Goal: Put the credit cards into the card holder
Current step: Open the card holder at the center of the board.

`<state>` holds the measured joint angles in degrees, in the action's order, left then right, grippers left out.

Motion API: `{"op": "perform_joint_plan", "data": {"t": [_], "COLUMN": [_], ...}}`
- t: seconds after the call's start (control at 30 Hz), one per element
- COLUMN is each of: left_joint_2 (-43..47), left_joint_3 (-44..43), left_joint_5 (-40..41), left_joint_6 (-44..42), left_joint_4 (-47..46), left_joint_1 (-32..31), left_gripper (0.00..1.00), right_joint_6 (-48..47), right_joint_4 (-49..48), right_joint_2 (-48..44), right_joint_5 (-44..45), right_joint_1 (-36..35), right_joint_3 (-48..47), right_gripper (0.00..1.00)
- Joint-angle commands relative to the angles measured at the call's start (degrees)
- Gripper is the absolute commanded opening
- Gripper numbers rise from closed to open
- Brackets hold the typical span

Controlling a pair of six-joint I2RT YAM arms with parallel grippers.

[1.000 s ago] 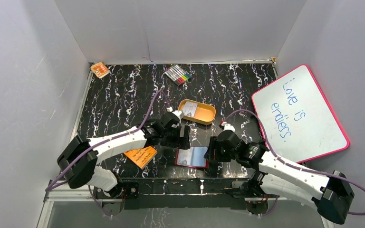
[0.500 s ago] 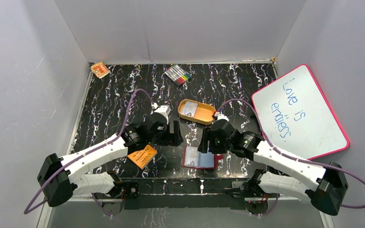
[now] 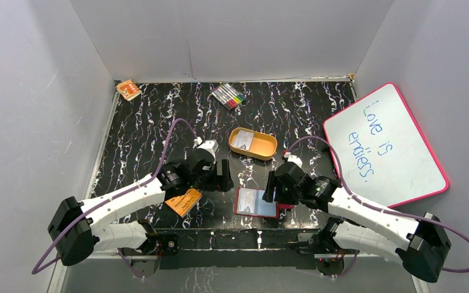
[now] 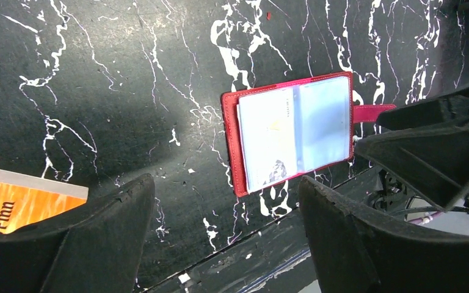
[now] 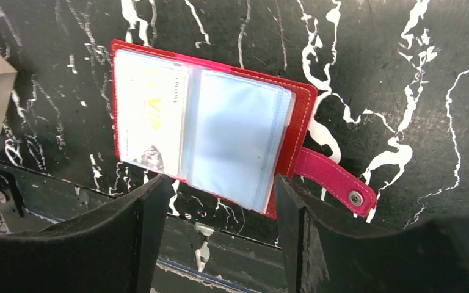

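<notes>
The card holder [image 3: 256, 202] lies opened flat on the counter [image 3: 146, 134] at the 6 o'clock edge, between the two arm bases, with its clear pockets facing up. In the right wrist view the pocket on the 9 o'clock side contains a pale credit card [image 5: 149, 122] with faint print. The pocket on the 3 o'clock side appears empty, and the snap tab [image 5: 336, 180] projects toward 4 o'clock. A second credit card [image 3: 242, 141], judged from its pale rectangular face, rests inside the oval tin [image 3: 253, 144], which stands at 12 o'clock from the holder and apart from it. The left hand [image 3: 223, 176] hovers at 10 o'clock from the holder, released, with its jaws wide apart and nothing between them. The orange booklet [image 3: 182, 201] lies beneath that arm at 9 o'clock from the holder. The right hand [image 5: 220, 182] is positioned over the holder's 3 o'clock edge, also released and grasping nothing. Neither hand is in contact with the holder. Task status is judged partly complete: one card is seated, and at least the card in the tin remains to be picked up and inserted into the free pocket. The thin card lies flat against the tin floor, so lifting an edge is likely to be the difficult part.
</notes>
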<state>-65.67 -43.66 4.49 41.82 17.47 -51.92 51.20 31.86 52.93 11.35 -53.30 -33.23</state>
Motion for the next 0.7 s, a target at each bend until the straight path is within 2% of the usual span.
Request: {"op": "perform_joint_plan", "data": {"t": [0.0,0.13,0.33,0.67], "left_joint_2": [0.4,1.5,3.8,9.1], "left_joint_3": [1.1,2.6,4.1,5.8], "left_joint_5": [-1.4,-2.2,-2.3,0.0], "left_joint_6": [1.3,2.7,3.8,5.2], "left_joint_4": [-1.8,-2.6,-1.9,1.4], "left_joint_1": [0.2,0.2,0.1,0.2], "left_gripper": [0.83,0.83,0.83,0.83], "right_joint_6": [2.9,4.8,3.4,3.2], "right_joint_4": [-4.5,-11.8,-15.2,-25.3], "right_joint_2": [0.7,0.2,7.4,16.0], "right_joint_5": [-3.6,-6.9,-7.6,-15.5], "right_joint_1": [2.3,5.1,6.5,6.3], "right_joint_3": [4.0,8.5,8.3,6.8], "right_gripper": [0.72,0.73,0.73,0.67]}}
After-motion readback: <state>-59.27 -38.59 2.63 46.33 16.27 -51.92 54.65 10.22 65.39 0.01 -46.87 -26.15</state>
